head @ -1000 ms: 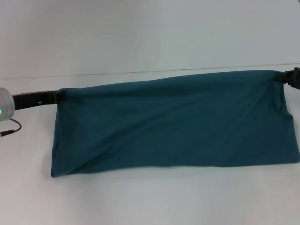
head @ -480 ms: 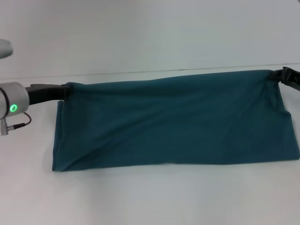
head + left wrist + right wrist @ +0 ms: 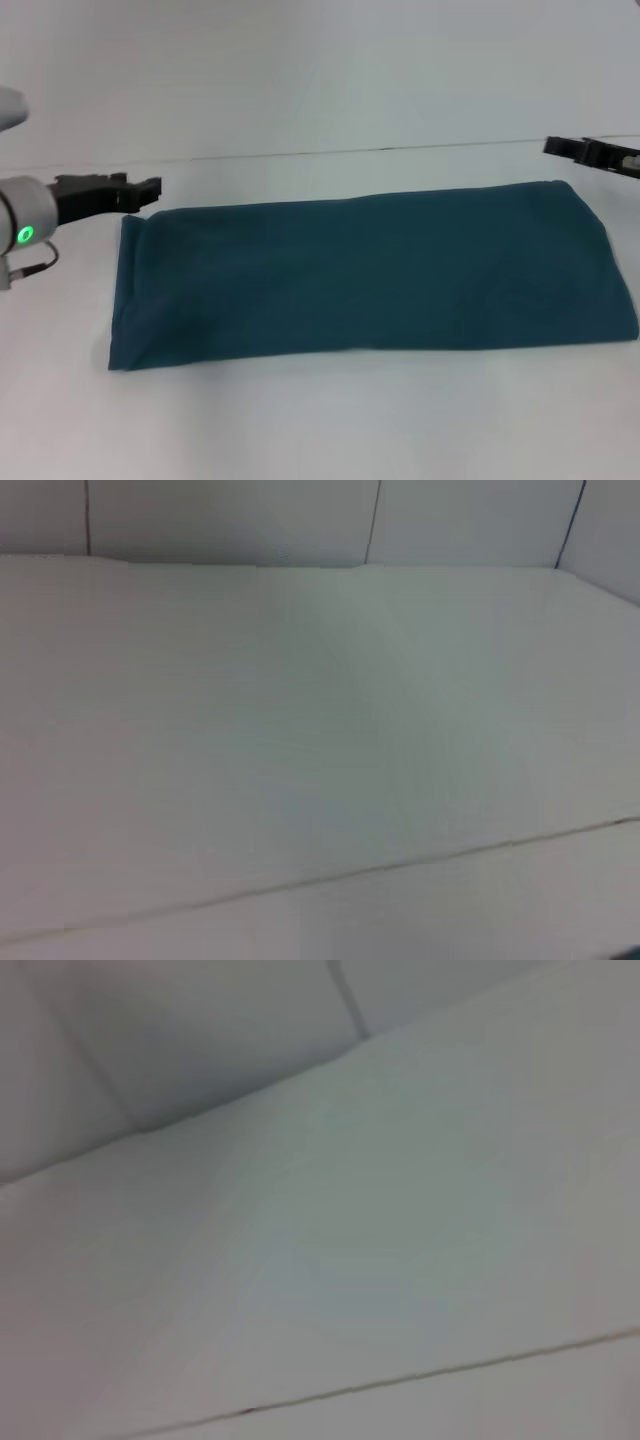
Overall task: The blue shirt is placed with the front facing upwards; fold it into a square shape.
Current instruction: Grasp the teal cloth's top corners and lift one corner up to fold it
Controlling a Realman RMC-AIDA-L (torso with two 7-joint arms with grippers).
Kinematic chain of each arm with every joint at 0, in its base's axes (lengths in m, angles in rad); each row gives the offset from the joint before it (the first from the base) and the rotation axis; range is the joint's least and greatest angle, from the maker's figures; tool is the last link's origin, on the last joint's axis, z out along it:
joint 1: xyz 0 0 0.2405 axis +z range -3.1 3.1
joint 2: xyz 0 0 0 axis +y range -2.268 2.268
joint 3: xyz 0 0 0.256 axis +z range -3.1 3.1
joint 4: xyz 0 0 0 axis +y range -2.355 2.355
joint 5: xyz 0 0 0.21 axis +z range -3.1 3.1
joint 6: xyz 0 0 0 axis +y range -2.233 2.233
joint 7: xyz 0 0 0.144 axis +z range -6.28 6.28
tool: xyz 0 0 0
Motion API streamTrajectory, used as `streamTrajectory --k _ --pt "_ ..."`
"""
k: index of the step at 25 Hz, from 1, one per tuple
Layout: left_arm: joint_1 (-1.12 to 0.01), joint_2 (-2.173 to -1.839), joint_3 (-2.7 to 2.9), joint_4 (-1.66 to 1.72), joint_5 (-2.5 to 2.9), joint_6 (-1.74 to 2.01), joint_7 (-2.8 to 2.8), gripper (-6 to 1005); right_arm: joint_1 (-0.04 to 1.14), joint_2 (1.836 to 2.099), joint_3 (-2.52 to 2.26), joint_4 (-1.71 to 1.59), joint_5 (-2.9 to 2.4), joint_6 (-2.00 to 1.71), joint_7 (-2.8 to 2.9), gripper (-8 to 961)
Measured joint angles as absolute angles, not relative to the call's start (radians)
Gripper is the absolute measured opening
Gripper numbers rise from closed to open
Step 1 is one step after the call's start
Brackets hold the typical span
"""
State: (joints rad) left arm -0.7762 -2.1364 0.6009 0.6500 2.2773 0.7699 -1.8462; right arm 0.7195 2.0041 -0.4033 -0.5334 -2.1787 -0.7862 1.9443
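Note:
The blue shirt (image 3: 370, 275) lies flat on the white table (image 3: 320, 430) in the head view, folded into a long teal band running left to right, plain side up with no lettering showing. My left gripper (image 3: 150, 192) hovers just off the band's far left corner, open and holding nothing. Just beyond the far right corner, my right gripper (image 3: 553, 147) is also open and clear of the cloth. Both wrist views show only bare white surface and a seam line, with no shirt and no fingers.
The table's far edge meets a white wall (image 3: 320, 60) well behind the shirt. The left arm's wrist, with a green light (image 3: 25, 235), sits at the left border. The shirt's right end reaches the head view's right edge.
Both grippers have let go of the shirt's far corners and lifted clear. The raised far edge has dropped, and the cloth now lies flat.

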Motion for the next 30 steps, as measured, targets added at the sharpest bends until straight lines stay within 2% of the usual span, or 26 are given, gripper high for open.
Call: streamTrajectory --k 6,9,12,16,20,30 --pt "-0.619 -2.129 0.793 0.862 2.346 0.941 -2.209 470 0.625 2.083 -0.404 -0.664 -2.067 -0.935 1.780 515" --pt "-0.581 -2.127 0.851 0.949 2.421 1.017 -2.351 585 0.586 2.086 -0.405 -0.653 -1.993 -0.978 1.737 626" --pt "-0.604 -2.116 0.856 0.956 2.504 1.085 -2.448 689 0.558 2.085 -0.405 -0.646 -1.957 -1.008 1.723 761" --pt "-0.658 -2.108 0.858 0.900 2.586 1.097 -2.513 797 0.547 2.085 -0.405 -0.637 -1.949 -1.027 1.705 759" --pt "-0.694 -2.101 0.858 0.842 2.602 1.073 -2.527 798 0.547 2.086 -0.405 -0.633 -1.949 -1.038 1.704 757" --pt "-0.720 -2.110 0.887 0.793 2.699 0.990 -2.598 797 0.547 2.086 -0.414 -0.632 -1.948 -1.051 1.708 754"
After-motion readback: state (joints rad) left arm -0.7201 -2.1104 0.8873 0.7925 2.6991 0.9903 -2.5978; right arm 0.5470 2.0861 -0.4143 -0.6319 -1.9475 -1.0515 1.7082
